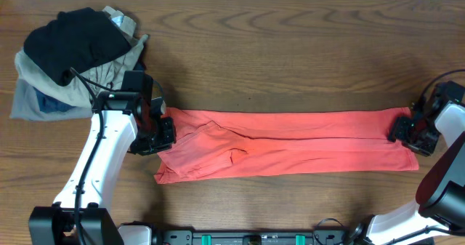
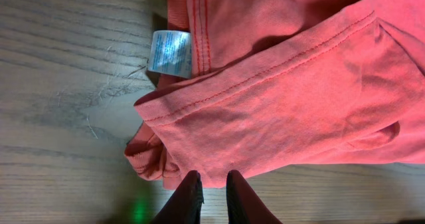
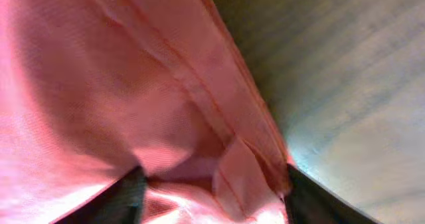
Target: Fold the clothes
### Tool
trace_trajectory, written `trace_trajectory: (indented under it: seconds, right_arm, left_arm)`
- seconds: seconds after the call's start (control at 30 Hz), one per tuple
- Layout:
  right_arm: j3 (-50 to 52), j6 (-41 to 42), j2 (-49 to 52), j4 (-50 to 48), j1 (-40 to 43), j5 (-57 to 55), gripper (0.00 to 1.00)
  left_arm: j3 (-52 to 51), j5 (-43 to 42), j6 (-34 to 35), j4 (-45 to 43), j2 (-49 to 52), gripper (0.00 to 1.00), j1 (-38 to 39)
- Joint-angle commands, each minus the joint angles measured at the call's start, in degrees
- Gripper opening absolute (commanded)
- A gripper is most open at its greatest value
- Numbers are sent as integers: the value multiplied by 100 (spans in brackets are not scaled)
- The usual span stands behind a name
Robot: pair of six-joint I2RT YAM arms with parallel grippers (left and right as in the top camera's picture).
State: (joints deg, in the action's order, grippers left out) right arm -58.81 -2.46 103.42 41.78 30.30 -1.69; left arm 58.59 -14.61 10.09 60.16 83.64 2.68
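The red-orange T-shirt (image 1: 290,143) lies on the wooden table as a long flat band running left to right. My left gripper (image 1: 156,134) sits at its left end. In the left wrist view the gripper (image 2: 212,179) is shut to a thin slit with nothing in it, its tips hanging above the shirt's (image 2: 285,104) bunched edge. The white neck tag (image 2: 171,53) shows by the collar. My right gripper (image 1: 405,132) is at the band's right end. Its jaws (image 3: 216,191) stand wide apart, with a raised fold of the shirt (image 3: 99,84) between them.
A heap of other clothes lies at the back left: a black garment (image 1: 73,38) on top of khaki and grey pieces (image 1: 40,85). It lies just behind the left arm. Bare wood (image 1: 290,56) runs behind the shirt.
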Motion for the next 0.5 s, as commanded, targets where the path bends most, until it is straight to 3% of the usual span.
trace_trajectory:
  seconds: [0.0, 0.07, 0.17, 0.3, 0.47]
  right_arm:
    - [315, -389, 267, -66, 52, 354, 48]
    - [315, -431, 267, -68, 52, 367, 41]
    - [313, -428, 267, -70, 55, 365, 19]
    - [168, -426, 264, -39, 55, 334, 2]
    - [-450, -341, 264, 413, 55, 103, 1]
  left_arm:
    - [-31, 76, -55, 20, 37, 16, -9]
    - [-31, 76, -57, 20, 37, 16, -9]
    - [-31, 76, -57, 22, 37, 16, -9]
    - [-31, 74, -57, 20, 37, 16, -9]
    - [-31, 74, -55, 17, 37, 17, -9]
